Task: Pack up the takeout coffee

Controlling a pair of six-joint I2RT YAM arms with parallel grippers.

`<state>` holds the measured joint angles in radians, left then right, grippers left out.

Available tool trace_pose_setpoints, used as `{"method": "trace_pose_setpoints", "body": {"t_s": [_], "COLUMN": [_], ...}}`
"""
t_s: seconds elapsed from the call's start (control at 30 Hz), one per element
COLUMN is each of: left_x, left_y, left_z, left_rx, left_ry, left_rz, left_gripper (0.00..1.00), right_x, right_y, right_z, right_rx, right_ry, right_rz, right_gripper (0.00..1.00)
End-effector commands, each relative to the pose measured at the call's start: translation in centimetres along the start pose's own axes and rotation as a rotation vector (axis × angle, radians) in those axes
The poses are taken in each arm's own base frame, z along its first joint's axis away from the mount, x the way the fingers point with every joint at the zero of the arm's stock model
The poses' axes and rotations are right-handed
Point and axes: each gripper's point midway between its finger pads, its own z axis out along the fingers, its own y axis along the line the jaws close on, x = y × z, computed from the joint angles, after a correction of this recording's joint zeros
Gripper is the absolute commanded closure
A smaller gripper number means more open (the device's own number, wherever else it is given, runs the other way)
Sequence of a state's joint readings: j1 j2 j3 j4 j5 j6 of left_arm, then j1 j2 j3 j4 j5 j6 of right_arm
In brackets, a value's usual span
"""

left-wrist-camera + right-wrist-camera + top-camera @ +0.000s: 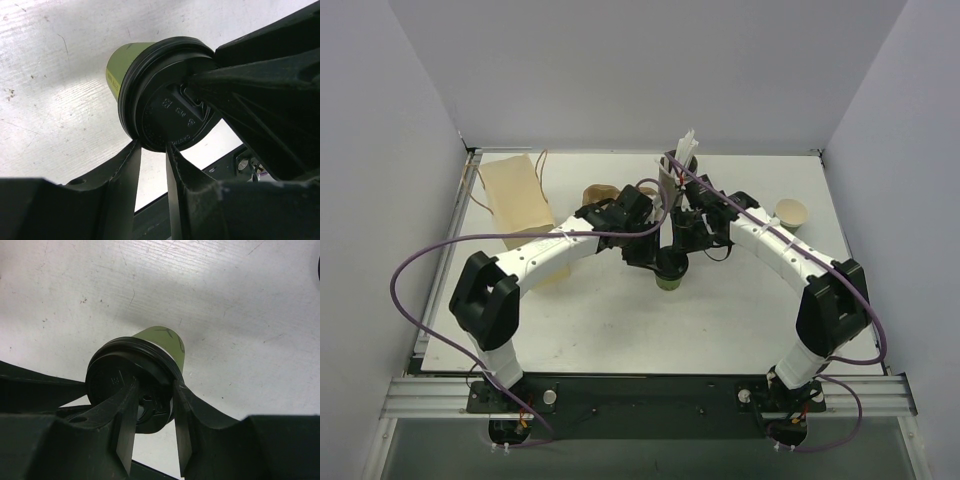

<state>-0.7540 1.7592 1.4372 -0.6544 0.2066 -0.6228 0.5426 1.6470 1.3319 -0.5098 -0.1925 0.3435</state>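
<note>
The takeout coffee (670,281) is a small green paper cup with a black lid (165,107), standing upright mid-table. Both grippers meet over it. My left gripper (648,252) comes in from the left; in its wrist view the left gripper (153,146) has its two fingertips (135,150) against the lid's near rim, a narrow gap between them with only table showing through. My right gripper (152,390) rests its fingers (129,392) on the lid (107,375), one on the top face and one at the rim, slightly parted. The cup's green wall (167,340) shows beyond.
A brown paper bag (515,195) lies at the back left. A grey cup of white straws (678,160) stands just behind the grippers. An open paper cup (792,212) sits at the right, and a brown round thing (595,195) behind the left arm. White walls enclose the table.
</note>
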Motion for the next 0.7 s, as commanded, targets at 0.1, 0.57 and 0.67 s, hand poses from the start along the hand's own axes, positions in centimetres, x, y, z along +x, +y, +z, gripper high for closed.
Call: {"method": "trace_pose_setpoints", "body": {"t_s": [0.1, 0.57, 0.67], "left_x": [-0.7, -2.2, -2.4], "left_y": [-0.1, 2.2, 2.4], "left_z": [0.7, 1.2, 1.4], "left_rx": [-0.013, -0.167, -0.176], "left_ry": [-0.011, -0.021, -0.022], "left_rz": [-0.004, 0.058, 0.065], "left_gripper": [0.66, 0.7, 0.7], "right_x": [0.7, 2.6, 2.6], "right_y": [-0.1, -0.1, 0.1], "right_z": [-0.8, -1.4, -1.6], "right_rx": [-0.003, -0.011, -0.018], "right_ry": [-0.008, 0.005, 0.005], "right_rz": [0.046, 0.147, 0.166], "right_gripper": [0.73, 0.74, 0.74]}}
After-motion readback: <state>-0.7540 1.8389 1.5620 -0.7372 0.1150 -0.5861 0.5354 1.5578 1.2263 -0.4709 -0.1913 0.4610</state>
